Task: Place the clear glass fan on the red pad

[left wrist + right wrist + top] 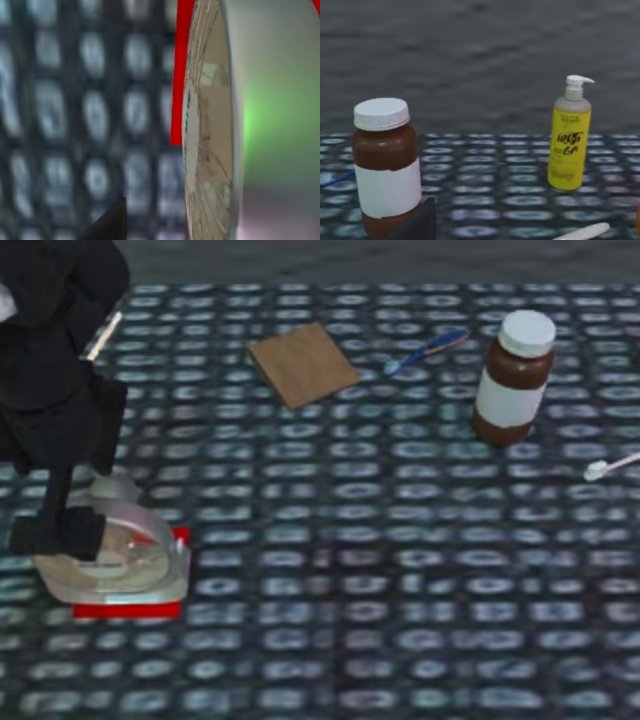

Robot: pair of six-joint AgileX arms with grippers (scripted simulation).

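Resting on one red pad, one clear glass fan (left end effector grip unclear).

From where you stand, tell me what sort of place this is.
Probably a rendered tabletop test scene, not a real room: a letter-patterned table strewn with unrelated household items, such as a brown bottle, a blue toothbrush and a yellow pump bottle.

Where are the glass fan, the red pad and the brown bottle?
clear glass fan (130,550): top view, its round disc face.
red pad (125,610): top view, its exposed front edge.
brown bottle (512,380): top view, its white label.
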